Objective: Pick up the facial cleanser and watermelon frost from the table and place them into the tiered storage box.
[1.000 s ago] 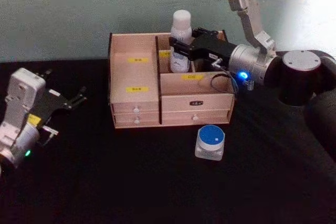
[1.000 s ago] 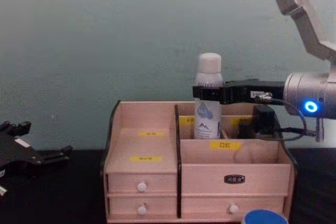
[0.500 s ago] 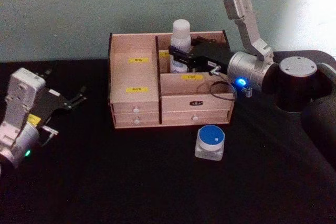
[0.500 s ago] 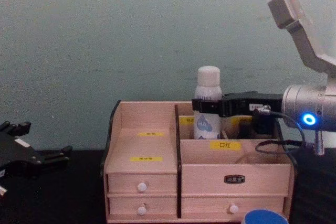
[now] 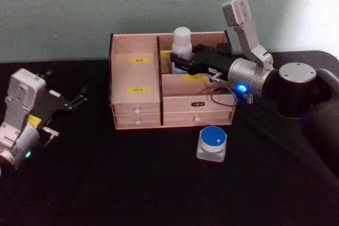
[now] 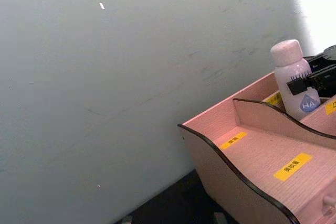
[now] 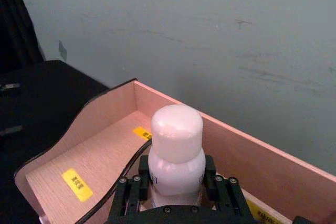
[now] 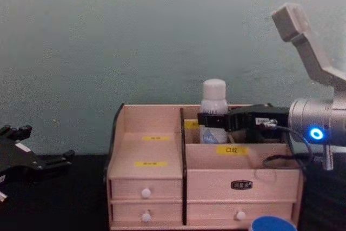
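Facial cleanser [image 5: 181, 43] is sinking lower into the tiered storage box [image 5: 135, 104].
Right fingers [image 8: 211, 120] are clamping it; release is coming next. Left fingers [image 5: 74, 100] are idling apart, spread.

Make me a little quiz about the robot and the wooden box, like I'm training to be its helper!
1. True or false: the right tool is shut on the facial cleanser, holding it upright inside a back compartment of the tiered storage box.
2. Where is the watermelon frost? A) in a drawer B) on the table in front of the box C) on the box's top step
3. Fill in: the left tool is parked on the robot's left, apart from the box, and the jar's lid is ___.
Key: 1 true; 2 B; 3 blue.
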